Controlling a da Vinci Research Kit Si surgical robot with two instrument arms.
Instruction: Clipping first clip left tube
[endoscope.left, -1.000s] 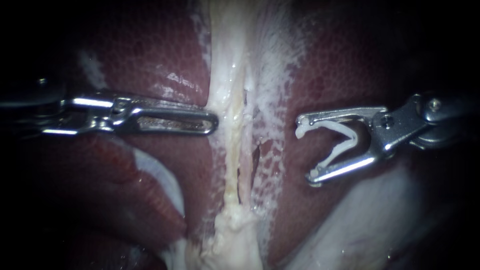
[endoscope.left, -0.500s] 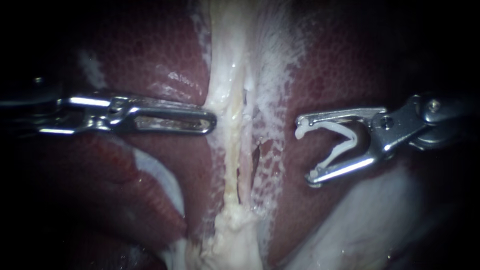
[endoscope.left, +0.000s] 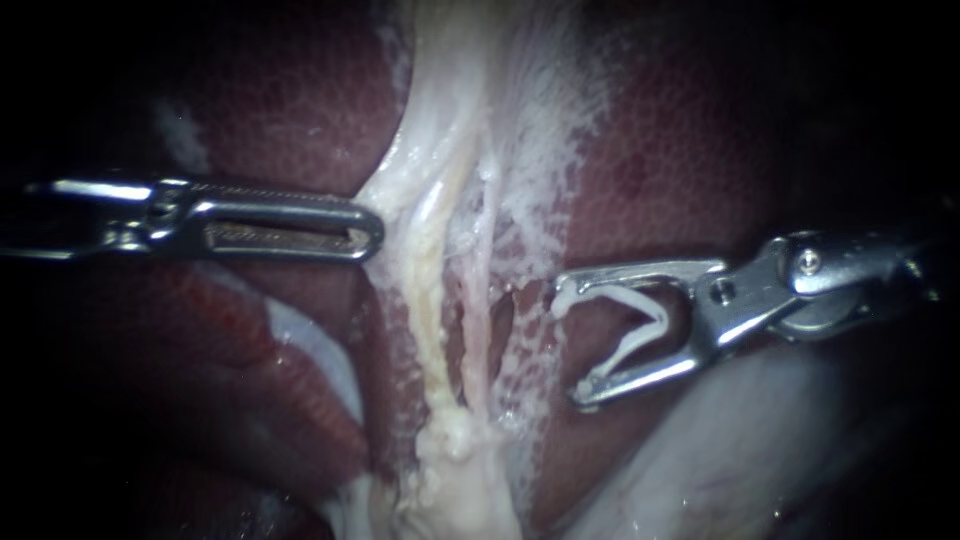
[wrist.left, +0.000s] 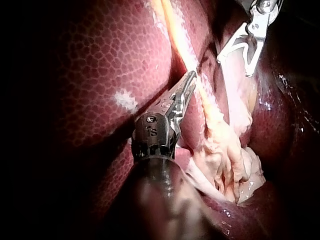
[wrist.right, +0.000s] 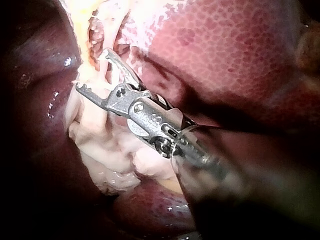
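"Two instruments, so why the split?"

"My left instrument (endoscope.left: 372, 229) clamps pale tissue (endoscope.left: 395, 200) beside the left tube (endoscope.left: 432, 310), probably to tension it. My right instrument (endoscope.left: 572, 342) cradles the open clip (endoscope.left: 662, 315) near that tube, not yet around it."

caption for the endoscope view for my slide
Left instrument grips pale tissue; right instrument holds an open white clip in its jaws, clear of the tubes.

Left instrument (wrist.left: 190, 78) pinches pale tissue (wrist.left: 203, 88) beside a yellowish tube (wrist.left: 172, 27) on mottled red liver (wrist.left: 100, 65); beyond, right instrument (wrist.left: 233, 67) holds an open white clip (wrist.left: 243, 47).
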